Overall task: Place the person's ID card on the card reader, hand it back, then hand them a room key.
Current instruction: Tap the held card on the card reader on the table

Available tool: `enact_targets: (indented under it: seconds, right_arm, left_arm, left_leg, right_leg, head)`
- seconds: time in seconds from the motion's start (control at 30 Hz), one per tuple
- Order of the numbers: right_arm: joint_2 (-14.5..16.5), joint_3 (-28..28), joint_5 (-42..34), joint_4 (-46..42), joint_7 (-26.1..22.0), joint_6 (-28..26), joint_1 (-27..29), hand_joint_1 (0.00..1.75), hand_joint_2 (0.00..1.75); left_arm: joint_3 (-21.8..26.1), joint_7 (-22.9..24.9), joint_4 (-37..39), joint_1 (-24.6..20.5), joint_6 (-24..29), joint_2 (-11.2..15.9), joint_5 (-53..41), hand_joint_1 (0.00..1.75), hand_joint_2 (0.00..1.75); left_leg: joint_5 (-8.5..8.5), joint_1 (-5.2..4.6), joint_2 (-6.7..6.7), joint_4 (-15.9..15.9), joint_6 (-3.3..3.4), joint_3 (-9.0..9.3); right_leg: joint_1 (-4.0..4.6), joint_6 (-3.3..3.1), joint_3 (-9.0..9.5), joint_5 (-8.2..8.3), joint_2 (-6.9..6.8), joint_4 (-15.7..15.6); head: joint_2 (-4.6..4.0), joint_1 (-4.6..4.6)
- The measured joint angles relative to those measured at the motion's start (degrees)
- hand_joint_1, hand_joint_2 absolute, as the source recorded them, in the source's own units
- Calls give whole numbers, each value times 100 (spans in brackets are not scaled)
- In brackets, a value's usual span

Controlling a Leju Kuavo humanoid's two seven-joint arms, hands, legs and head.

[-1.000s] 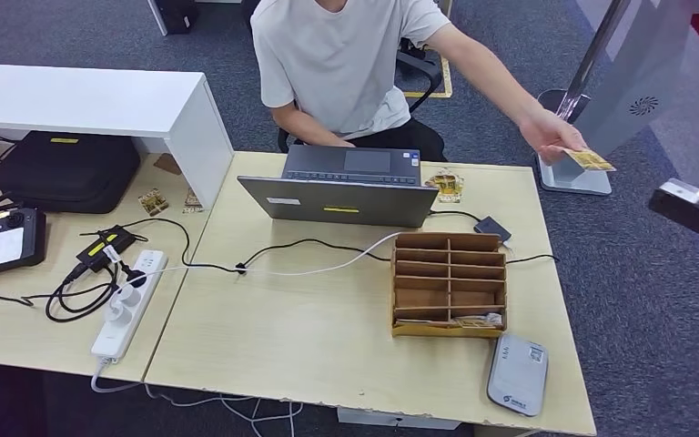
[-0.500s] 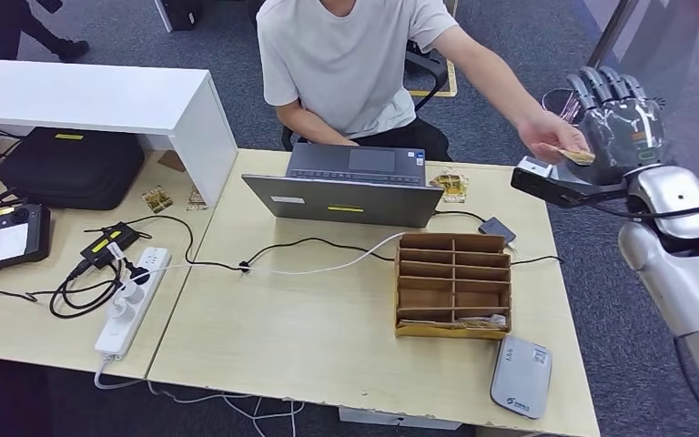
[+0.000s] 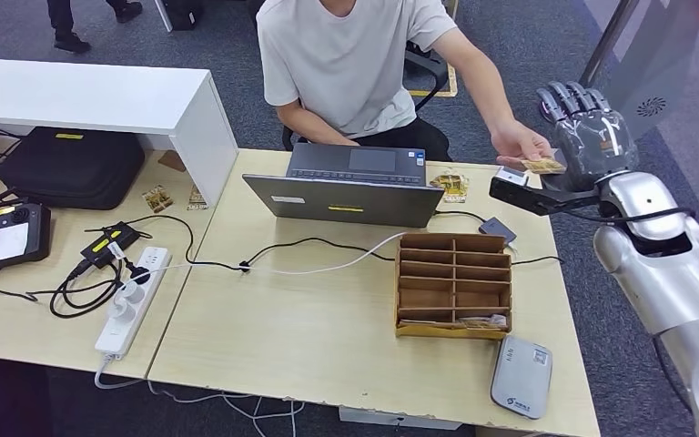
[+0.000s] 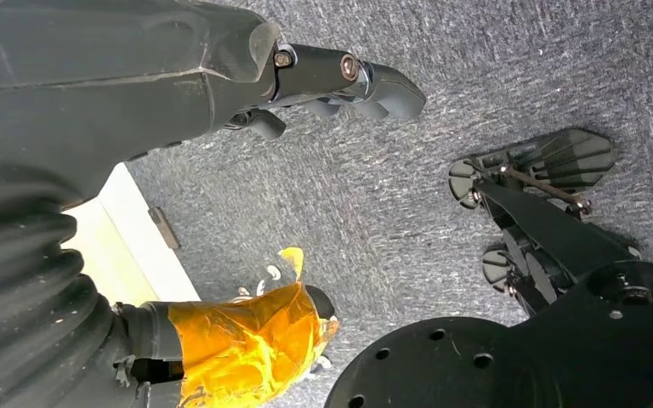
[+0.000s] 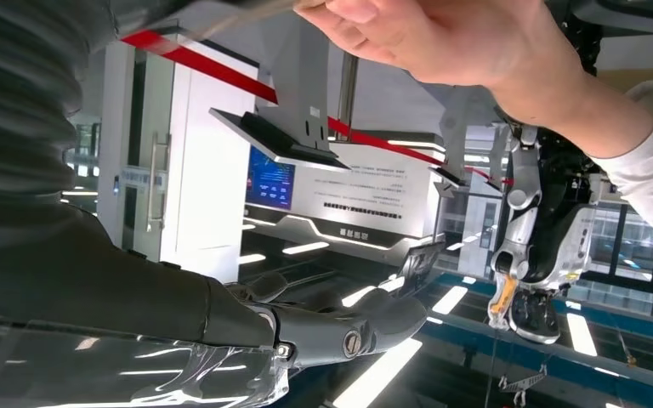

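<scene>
Right hand (image 3: 592, 137), fingers spread and empty, hovered upper right; the ID card (image 3: 542, 166) was held out by the seated person just left, long axis pointing at it.

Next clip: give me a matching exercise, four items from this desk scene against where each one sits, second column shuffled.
Items:
1. grey laptop
2. brown cardboard divider box
3. grey card reader
4. white power strip

Places:
A. desk's near right corner
B. in front of the seated person
C. left desk, among black cables
D. between laptop and reader

Pairs: 1-B, 2-D, 3-A, 4-C
</scene>
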Motion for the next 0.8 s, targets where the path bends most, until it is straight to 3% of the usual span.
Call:
enact_targets:
  seconds: [0.8]
  right_arm:
    - [-27, 3, -371, -3, -166, 90, 44, 175, 175]
  left_arm:
    - [-2, -185, 2, 30, -180, 33, -52, 0, 175]
  left_leg:
    - [0, 0, 1, 3, 1, -1]
  right_leg:
    - [0, 0, -3, 0, 1, 0]
  head:
    - [0, 0]
